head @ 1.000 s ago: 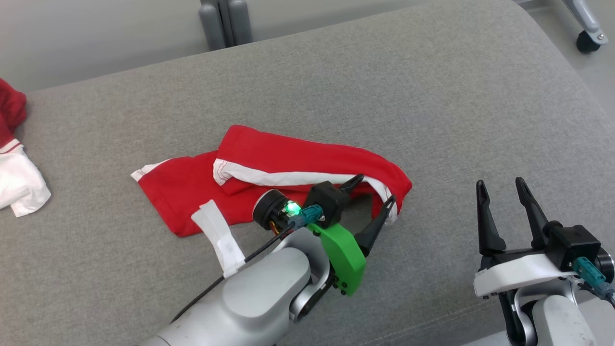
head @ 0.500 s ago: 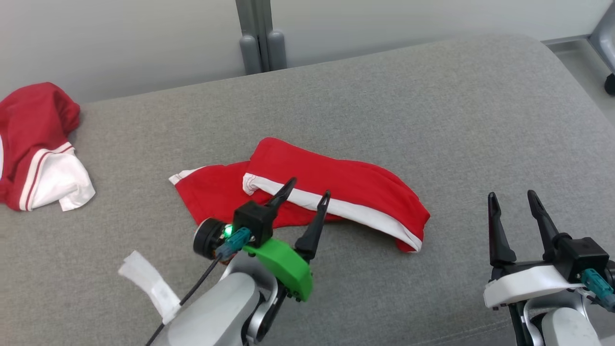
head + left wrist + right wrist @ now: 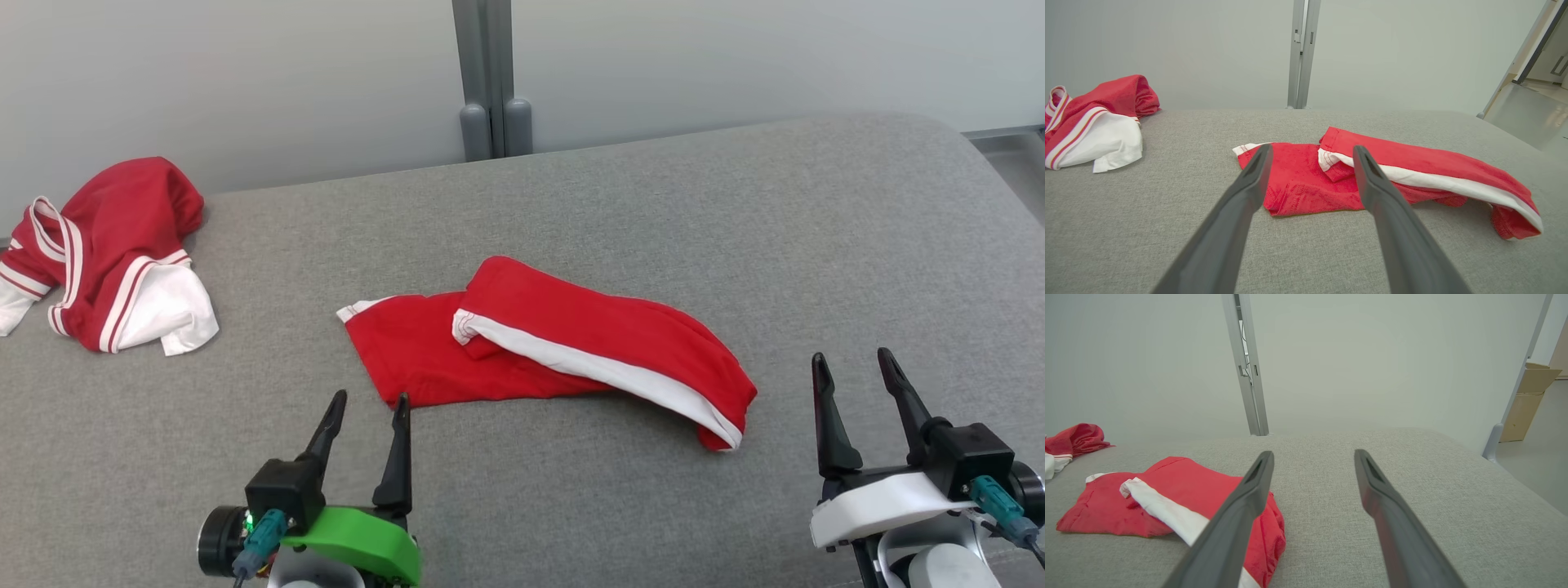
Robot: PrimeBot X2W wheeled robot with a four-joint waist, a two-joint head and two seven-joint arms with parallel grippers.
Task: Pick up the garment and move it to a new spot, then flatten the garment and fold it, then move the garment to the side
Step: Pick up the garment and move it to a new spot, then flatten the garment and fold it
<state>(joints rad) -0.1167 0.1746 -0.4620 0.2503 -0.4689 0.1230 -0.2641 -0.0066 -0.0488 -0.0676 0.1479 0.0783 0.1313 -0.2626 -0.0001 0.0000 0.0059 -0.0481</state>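
Okay, my left gripper (image 3: 370,397) has jaws apart, empty, over the grey cushion (image 3: 735,212), just short of the red garment (image 3: 555,343). My right gripper (image 3: 850,354) jaws apart too, empty, off to the garment's right. Garment lies loosely folded mid-cushion, white stripe up. Another red-and-white heap (image 3: 122,245) sits far left, well apart.

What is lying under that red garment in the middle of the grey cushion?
The garment lies straight on the grey cushion. Its white-striped part is folded over its own flat part; anything beneath is covered.
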